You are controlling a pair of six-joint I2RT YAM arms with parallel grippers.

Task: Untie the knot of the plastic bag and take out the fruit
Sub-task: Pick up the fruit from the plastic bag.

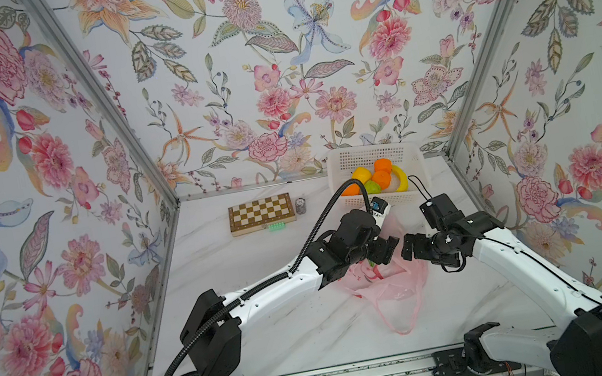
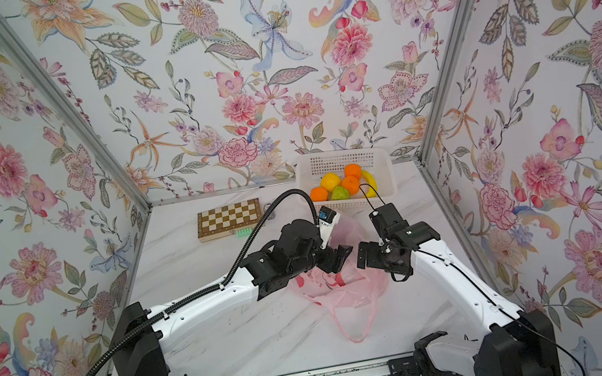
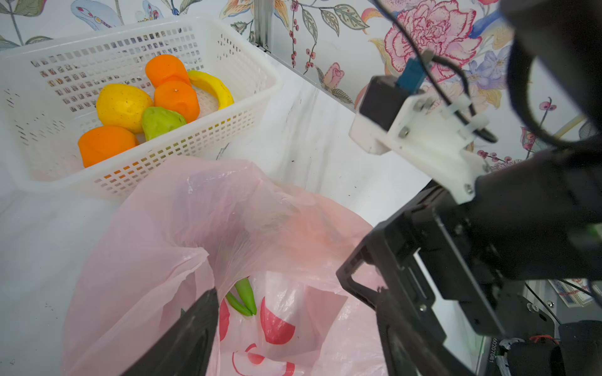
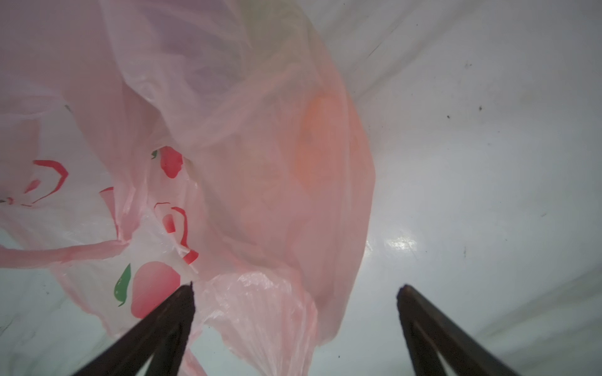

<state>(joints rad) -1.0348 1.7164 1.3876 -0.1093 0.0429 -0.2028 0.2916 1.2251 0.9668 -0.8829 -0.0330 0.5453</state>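
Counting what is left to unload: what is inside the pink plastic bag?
Inside the plastic bag, green pointed tips show at its mouth, and an orange round shape shows through the film. Crumpled plastic covers the rest, so further fruit cannot be counted.

Same build both sides: left arm (image 1: 267,291), right arm (image 1: 522,267), white link shells, black joint housings. Ribbed black conduit (image 1: 317,228) on left, thin black cable (image 3: 464,73) on right. White screwed camera bracket (image 3: 433,136) with blue plug (image 3: 412,73). Fingers of right pincer (image 4: 294,288) dark, tapered.
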